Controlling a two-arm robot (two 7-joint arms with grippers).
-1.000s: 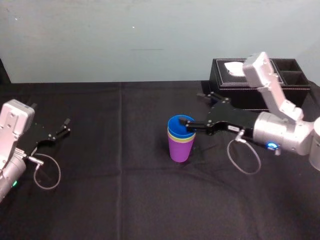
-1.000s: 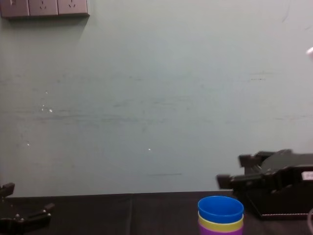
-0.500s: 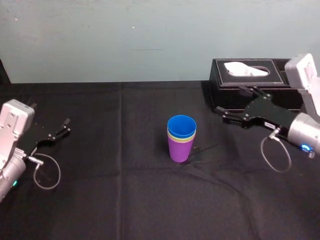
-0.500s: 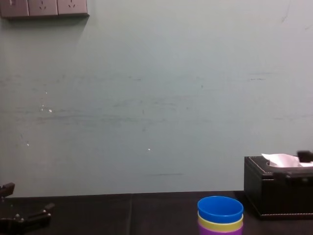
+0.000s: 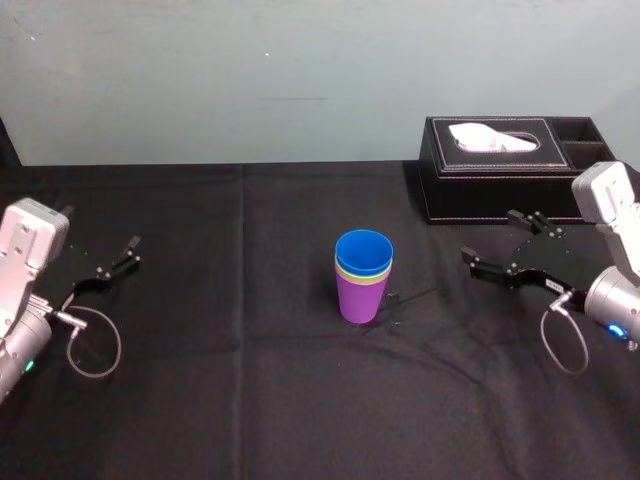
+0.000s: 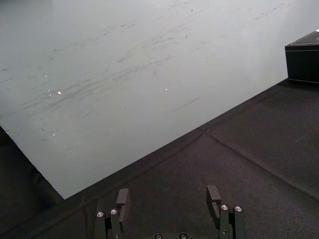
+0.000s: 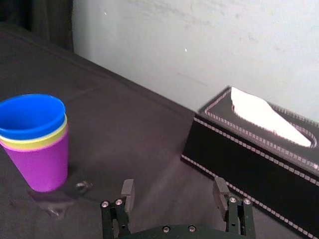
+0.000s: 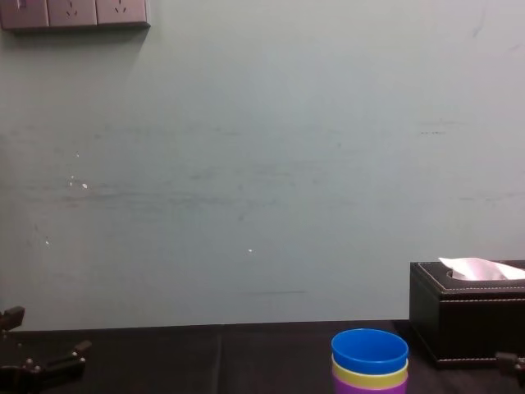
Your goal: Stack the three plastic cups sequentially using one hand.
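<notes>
on the black table (image 5: 250, 400), tissue box (image 5: 500, 185) at two o'clock, stacking looks finished: at centre the purple cup (image 5: 360, 300) stands upright, yellow-green cup (image 8: 369, 380) nested inside, blue cup (image 5: 363, 250) innermost, rims banded. right gripper (image 5: 492, 240) at three o'clock, jaws wide apart, holds nothing; left gripper (image 5: 117, 258) parked at nine, also spread.
</notes>
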